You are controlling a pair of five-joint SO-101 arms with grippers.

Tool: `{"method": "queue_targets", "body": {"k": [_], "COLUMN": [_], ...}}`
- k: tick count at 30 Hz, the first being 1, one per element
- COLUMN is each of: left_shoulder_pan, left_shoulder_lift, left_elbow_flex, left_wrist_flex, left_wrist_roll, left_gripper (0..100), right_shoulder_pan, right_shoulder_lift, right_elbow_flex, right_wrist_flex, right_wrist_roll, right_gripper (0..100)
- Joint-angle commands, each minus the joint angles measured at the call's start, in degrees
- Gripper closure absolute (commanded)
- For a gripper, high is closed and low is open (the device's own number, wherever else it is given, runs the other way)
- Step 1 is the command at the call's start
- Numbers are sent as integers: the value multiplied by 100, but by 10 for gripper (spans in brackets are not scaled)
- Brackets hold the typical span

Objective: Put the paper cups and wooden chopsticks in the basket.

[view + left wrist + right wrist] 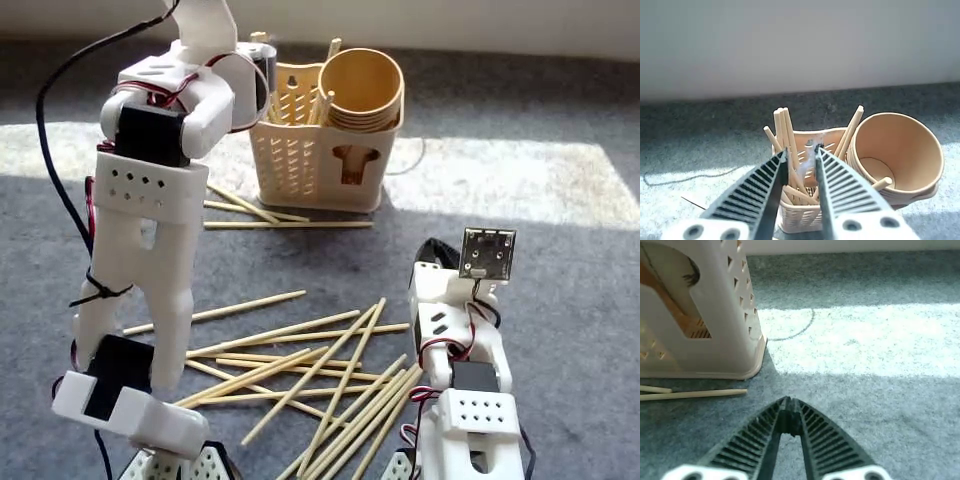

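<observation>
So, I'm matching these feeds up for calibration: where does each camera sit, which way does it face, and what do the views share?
High view: fixed above the arms' base end, looking down over the left arm, right arm, scattered chopsticks and the basket beyond.
Left wrist view: on the raised left arm, looking down past the left hand, open, into the basket and paper cups.
Right wrist view: on the low right arm, facing the basket's wall past the right hand, shut.
Shared: all three show the basket.

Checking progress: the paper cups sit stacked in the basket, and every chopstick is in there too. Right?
No. The paper cups do sit stacked in the basket, but not all are in: the high view shows many chopsticks loose on the carpet.
</observation>
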Motion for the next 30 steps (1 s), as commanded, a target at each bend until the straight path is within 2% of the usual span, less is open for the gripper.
{"method": "queue_targets", "body": {"k": [1,8,16,24,30], "left_shoulder_pan": [4,-13,198,207,629], "left_shoulder_lift": [-84,-268,-980,-1024,-1024], "left_elbow_flex": [-268,-259,-163,1068,1982], "left_wrist_flex": [264,1134,2207,2295,2286], "left_wrist_roll": [53,0,-1011,-2075,-2796], "left_gripper": [892,896,896,896,896], "right_shoulder_pan": [-57,-57,-57,40,101], "right_shoulder_lift": [-57,-57,-57,-57,-57], "right_elbow_flex": [-31,-31,-31,-40,-48], "right_wrist_flex": [-180,-180,-180,-180,-180], "right_wrist_roll": [62,62,62,44,18], "right_gripper": [988,988,988,988,988]}}
